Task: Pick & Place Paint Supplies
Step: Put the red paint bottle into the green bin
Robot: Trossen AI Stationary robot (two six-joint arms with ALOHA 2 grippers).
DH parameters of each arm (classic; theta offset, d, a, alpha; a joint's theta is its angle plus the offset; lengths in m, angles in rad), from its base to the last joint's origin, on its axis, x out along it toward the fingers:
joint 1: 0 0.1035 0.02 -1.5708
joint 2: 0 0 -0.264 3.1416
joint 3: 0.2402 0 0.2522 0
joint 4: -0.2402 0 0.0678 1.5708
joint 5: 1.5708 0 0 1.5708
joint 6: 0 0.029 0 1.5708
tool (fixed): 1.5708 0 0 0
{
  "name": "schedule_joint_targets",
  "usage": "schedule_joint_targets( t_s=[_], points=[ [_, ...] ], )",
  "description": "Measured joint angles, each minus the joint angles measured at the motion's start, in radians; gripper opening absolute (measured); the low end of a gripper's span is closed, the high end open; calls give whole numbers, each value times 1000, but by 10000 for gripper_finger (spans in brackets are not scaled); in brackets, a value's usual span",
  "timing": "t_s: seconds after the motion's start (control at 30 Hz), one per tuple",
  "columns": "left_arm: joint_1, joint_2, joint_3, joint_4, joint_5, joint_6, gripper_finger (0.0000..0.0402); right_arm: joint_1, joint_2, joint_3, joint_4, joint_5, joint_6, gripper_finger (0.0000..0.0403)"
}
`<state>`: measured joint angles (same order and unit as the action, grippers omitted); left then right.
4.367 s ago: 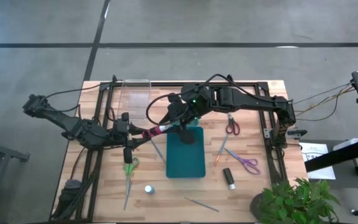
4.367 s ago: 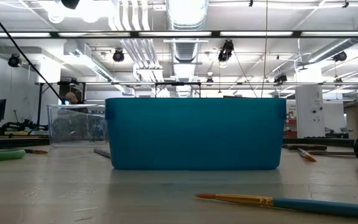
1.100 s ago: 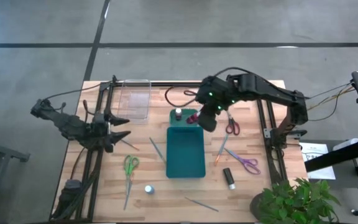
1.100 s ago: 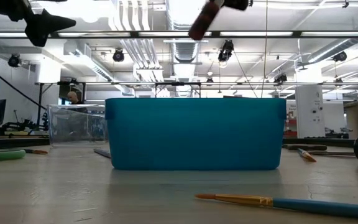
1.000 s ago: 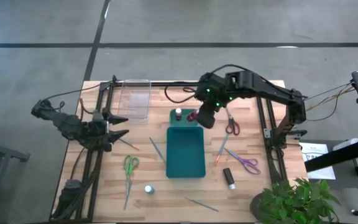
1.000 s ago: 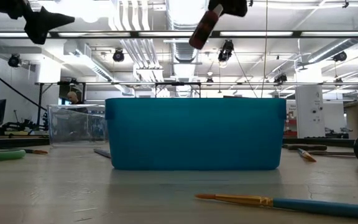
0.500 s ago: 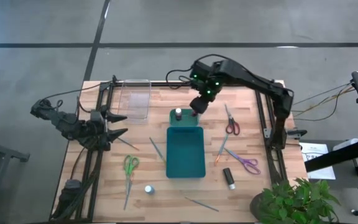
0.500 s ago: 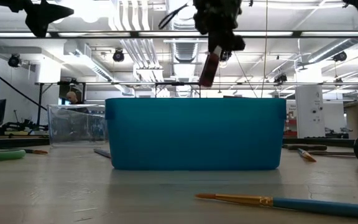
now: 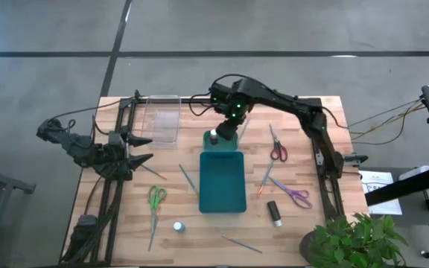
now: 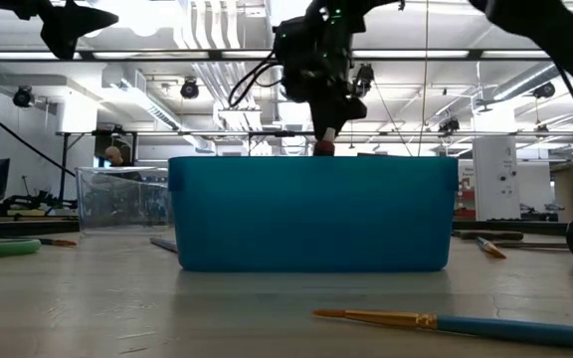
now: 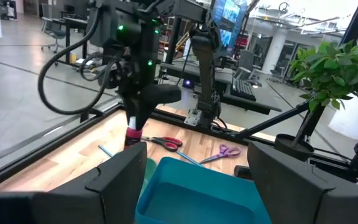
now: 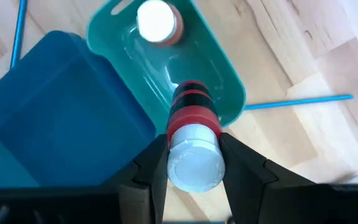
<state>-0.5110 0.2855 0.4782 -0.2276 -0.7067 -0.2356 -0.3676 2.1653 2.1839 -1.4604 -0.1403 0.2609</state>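
Note:
A teal tray (image 9: pixel 223 186) stands mid-table; a white-capped bottle (image 9: pixel 213 136) stands in its small far compartment (image 12: pixel 210 74). My right gripper (image 9: pixel 227 131) hangs over that compartment, shut on a dark red paint bottle (image 12: pixel 190 118) with a pale cap. In the low view the bottle's lower end (image 10: pixel 323 148) is at the height of the tray's rim. My left gripper (image 9: pixel 138 149) waits open above the table's left side, nothing between its fingers. My right gripper pinches the red bottle between its two fingers (image 12: pixel 155 163), on its sides just below the capped upper end (image 12: pixel 194 140). The fingers come from above and point down. The bottle hangs upright below them, cap up, clear of the tray.
Green scissors (image 9: pixel 155 199), a small white-capped bottle (image 9: pixel 178 225) and a brush (image 9: pixel 188 179) lie left of the tray. Red scissors (image 9: pixel 277 150), purple scissors (image 9: pixel 296 196), a black bottle (image 9: pixel 274 213) and brushes (image 9: pixel 265 177) lie right. A clear box (image 9: pixel 162 119) stands far left.
My right gripper has gone down and toward the table's left edge, ending over the tray's far compartment. The red bottle, slanted high above the tray a second ago, now hangs upright at rim height.

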Motion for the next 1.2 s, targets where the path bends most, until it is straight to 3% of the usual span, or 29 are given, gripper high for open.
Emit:
schedule_joint_targets(
  t_s=[0.37, 1.2],
  points=[
    [0, 0, 0, -1, 0, 0, 285, 1, 145, 163, -107, 8, -31, 112],
    [0, 0, 0, -3, 0, -3, 285, 1, 167, 163, -69, 31, -57, 112]
  ],
)
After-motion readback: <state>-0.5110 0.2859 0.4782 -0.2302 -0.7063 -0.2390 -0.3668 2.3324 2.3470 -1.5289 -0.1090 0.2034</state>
